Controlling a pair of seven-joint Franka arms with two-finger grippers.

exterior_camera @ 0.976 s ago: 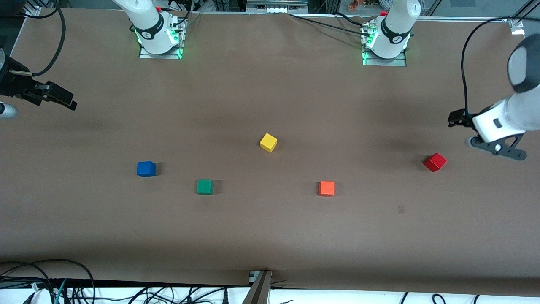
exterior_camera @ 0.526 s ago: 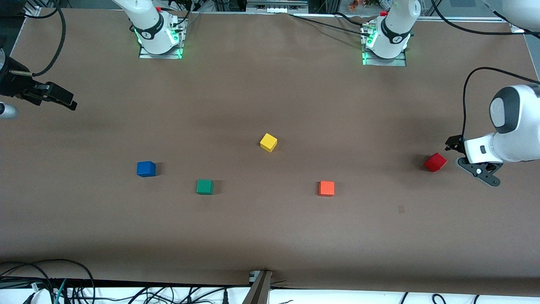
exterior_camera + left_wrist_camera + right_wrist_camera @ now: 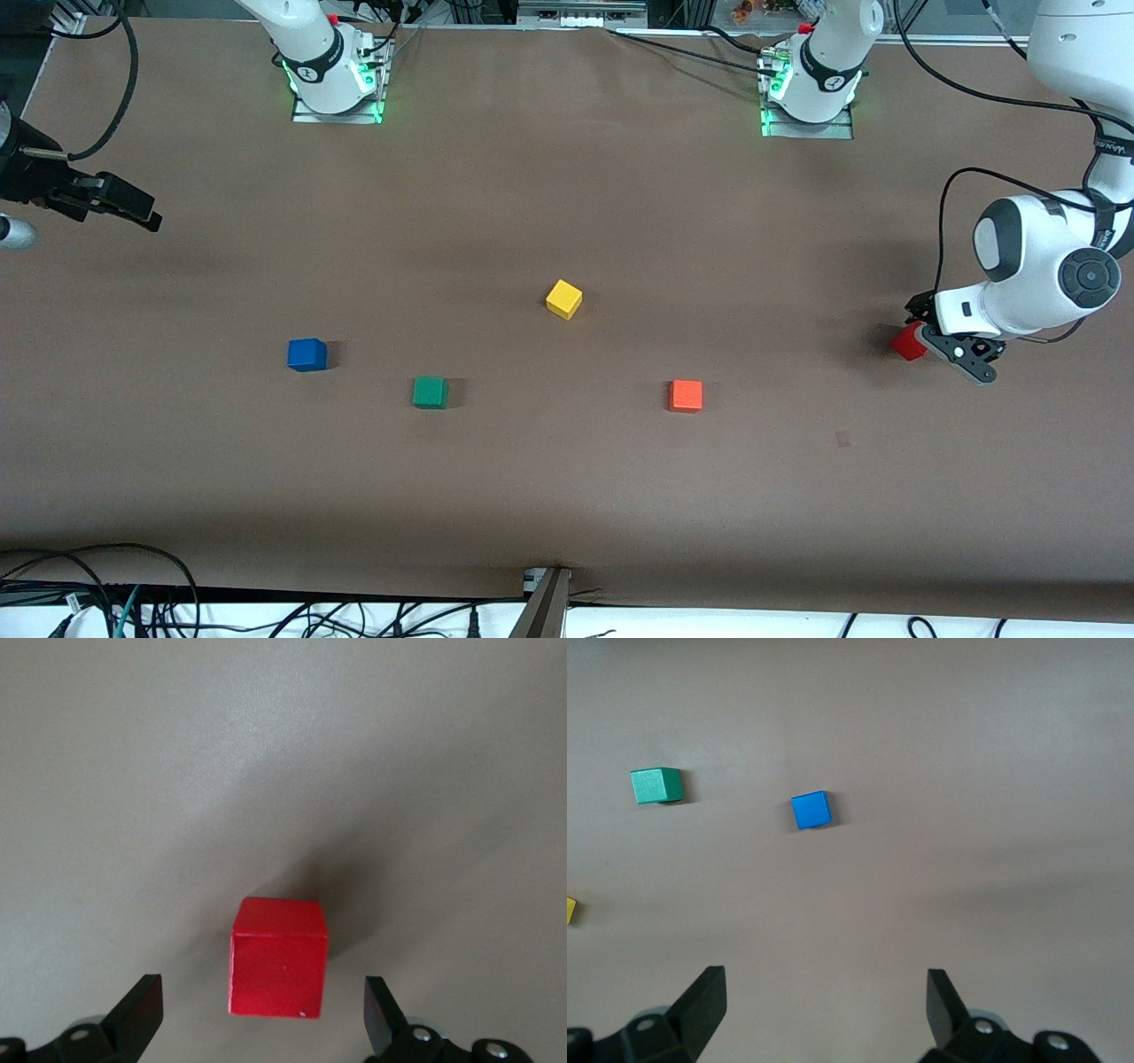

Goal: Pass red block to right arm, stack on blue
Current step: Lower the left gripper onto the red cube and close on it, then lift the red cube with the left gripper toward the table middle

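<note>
Five cubes sat on the brown table (image 3: pixel 567 496). Red block (image 3: pixel 905 343) lay on the surface near the table edge at the left arm's end, w/ the left gripper (image 3: pixel 941 341) right over it, fingers apart either side, not touching; left wrist view showed the block (image 3: pixel 277 958) betw. the two fingertips (image 3: pixel 142 1014) w/ gaps. Blue cube (image 3: pixel 306 354) sat toward the right arm's end, green cube (image 3: pixel 430 392) beside it, nearer the front edge. Yellow cube (image 3: pixel 563 299) approx. mid-table, orange cube (image 3: pixel 685 395) nearer the front edge. Right gripper (image 3: pixel 133 213) waited over the table edge at its own end, fingers spread apart in the right wrist view.
</note>
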